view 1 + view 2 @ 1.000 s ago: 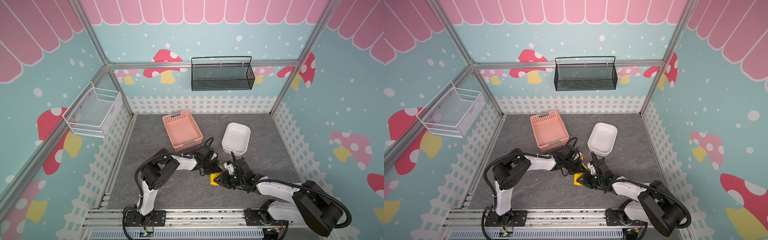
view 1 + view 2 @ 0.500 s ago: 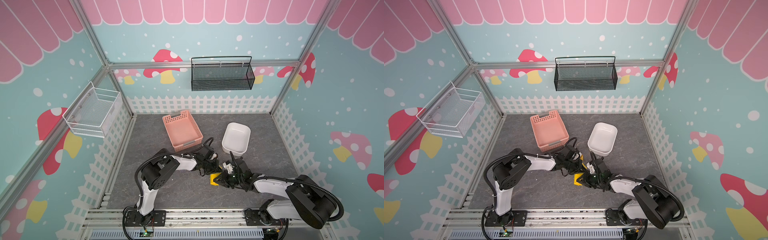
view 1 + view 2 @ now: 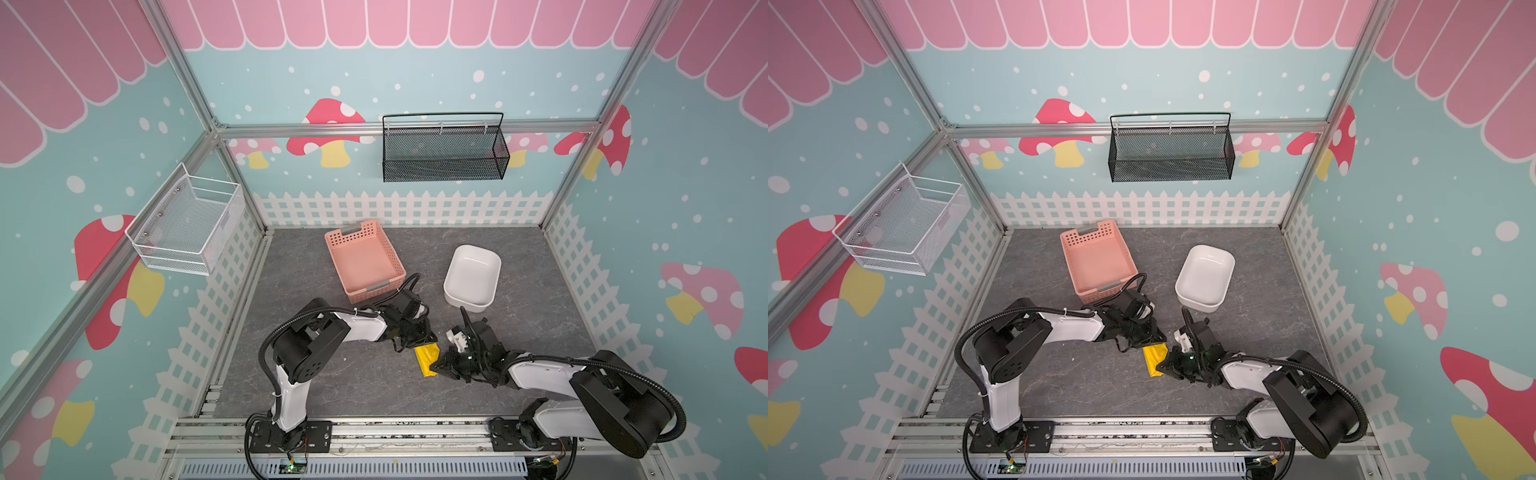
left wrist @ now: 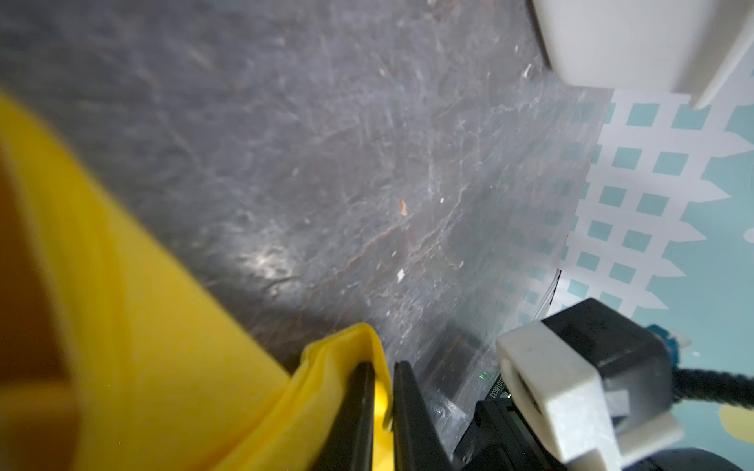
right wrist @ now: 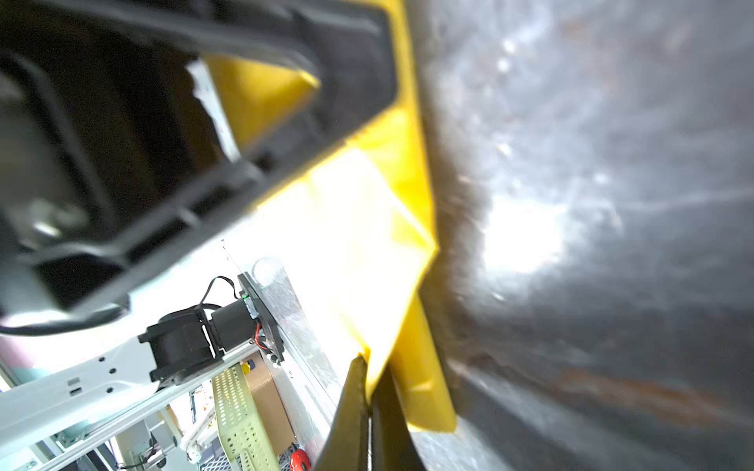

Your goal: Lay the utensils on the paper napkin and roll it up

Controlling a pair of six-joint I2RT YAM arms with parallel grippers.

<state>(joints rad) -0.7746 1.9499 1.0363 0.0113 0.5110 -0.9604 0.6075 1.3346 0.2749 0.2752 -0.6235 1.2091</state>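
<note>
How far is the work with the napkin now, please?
Done: the paper napkin is already a narrow folded strip, and no utensil shows outside it. In hand: left claw and right claw each pinch the paper. Remaining: probably finishing the roll, then releasing.

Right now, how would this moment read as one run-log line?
paper napkin: folded into a narrow strip | left gripper: pinches a fold | right gripper: shut on its edge | utensils: not visible

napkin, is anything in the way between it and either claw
Nothing visible. Both claws are on the napkin: a fold sits between the fingers of the left claw, and the right claw is shut on an edge. The pink basket and white tub stand apart, farther back.
</note>
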